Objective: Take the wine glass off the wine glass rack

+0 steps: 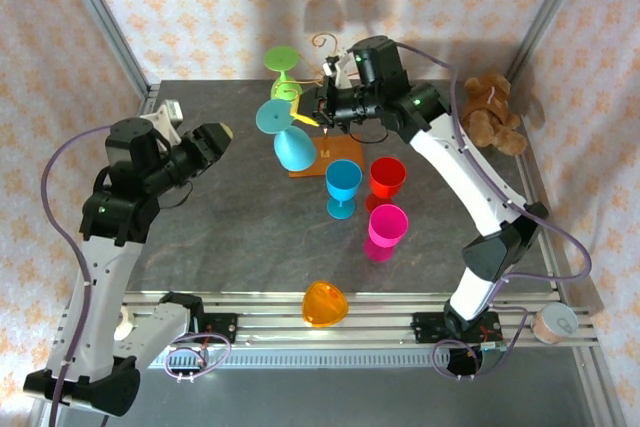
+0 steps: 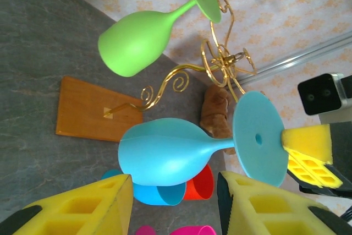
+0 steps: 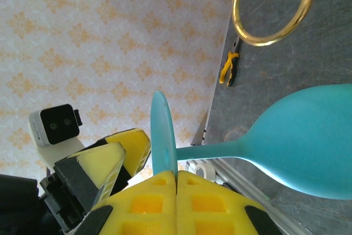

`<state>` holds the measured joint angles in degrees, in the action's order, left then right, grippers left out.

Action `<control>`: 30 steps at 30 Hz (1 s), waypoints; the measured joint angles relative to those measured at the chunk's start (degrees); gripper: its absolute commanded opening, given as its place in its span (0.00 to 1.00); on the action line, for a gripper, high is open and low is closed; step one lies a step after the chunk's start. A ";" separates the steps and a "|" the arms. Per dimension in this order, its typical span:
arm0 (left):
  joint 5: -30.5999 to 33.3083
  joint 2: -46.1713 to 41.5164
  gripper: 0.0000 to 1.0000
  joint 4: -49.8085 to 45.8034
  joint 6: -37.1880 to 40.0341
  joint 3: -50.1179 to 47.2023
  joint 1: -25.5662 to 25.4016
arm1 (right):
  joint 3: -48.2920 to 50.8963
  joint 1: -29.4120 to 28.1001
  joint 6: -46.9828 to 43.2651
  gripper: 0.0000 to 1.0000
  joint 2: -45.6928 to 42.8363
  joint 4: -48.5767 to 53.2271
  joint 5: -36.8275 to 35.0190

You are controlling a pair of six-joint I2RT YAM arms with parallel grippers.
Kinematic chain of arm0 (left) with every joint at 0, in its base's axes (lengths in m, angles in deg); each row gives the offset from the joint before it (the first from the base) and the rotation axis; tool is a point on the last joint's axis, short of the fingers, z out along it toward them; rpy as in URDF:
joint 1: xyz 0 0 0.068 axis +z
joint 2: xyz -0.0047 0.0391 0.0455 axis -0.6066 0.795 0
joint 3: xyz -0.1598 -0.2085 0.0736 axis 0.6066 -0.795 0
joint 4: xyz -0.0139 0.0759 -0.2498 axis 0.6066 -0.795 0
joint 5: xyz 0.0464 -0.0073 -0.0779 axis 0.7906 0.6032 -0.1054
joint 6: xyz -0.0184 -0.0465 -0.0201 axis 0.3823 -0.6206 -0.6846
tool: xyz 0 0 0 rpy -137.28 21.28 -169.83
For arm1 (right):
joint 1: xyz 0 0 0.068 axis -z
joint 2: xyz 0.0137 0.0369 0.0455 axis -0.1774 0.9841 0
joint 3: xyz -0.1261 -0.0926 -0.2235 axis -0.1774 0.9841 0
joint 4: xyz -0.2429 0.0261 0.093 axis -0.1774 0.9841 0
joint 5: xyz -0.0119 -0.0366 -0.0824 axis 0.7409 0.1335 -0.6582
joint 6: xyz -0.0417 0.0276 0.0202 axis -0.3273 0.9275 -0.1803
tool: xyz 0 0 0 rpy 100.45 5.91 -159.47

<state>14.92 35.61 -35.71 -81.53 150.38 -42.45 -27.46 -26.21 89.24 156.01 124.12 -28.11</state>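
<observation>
R pincer (image 3: 176, 175): clamped on foot of teal wine glass (image 3: 308, 147), inverted, tilted, by gold wire rack (image 2: 220, 61) | L pincer (image 2: 175, 188): mid-spread, empty, apart from glass bowl

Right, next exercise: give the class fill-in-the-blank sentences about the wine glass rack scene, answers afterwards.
1. The fingers pinching the teal wine glass by its foot belong to the ___ arm.
2. The left arm's fingers stand ___, holding nothing.
3. The other wine glass hanging on the wine glass rack is ___.
Answers: right; open; green.
</observation>
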 measured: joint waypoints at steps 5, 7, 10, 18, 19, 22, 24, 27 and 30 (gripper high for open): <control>1.86 -1.44 0.44 -3.65 1.03 0.44 0.00 | 0.00 -2.73 -3.48 0.00 0.00 1.75 -0.24; 2.19 -1.86 0.44 -4.61 1.44 0.44 0.00 | 0.00 -4.22 -5.20 0.00 0.00 3.06 -0.55; 2.36 -2.21 0.45 -5.86 1.86 0.44 0.00 | 0.02 -6.45 -7.74 0.00 0.00 4.74 -1.57; 2.49 -3.50 0.45 -8.46 3.96 0.42 0.00 | 3.58 -10.86 -13.68 0.00 -1.60 6.40 -5.66; 2.49 -3.69 0.45 -8.83 4.39 0.42 0.00 | 4.28 -11.34 -14.38 0.00 -1.97 6.43 -6.36; 2.45 -4.07 0.45 -10.25 5.33 0.37 0.00 | 6.27 -12.63 -16.22 0.00 -3.10 6.43 -8.04; 2.25 -4.09 0.46 -11.23 5.95 0.35 0.00 | 7.34 -13.38 -17.22 0.00 -3.58 6.40 -8.87; 1.95 -4.09 0.49 -12.26 6.56 0.11 0.00 | 9.22 -14.34 -18.47 0.00 -4.20 6.03 -10.19; 1.31 -4.04 0.50 -13.68 7.19 -0.22 0.00 | 11.23 -15.10 -19.43 0.00 -4.52 5.42 -11.32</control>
<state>16.23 31.57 -49.39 -74.34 150.16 -42.45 -16.22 -41.31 69.81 151.49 129.54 -39.43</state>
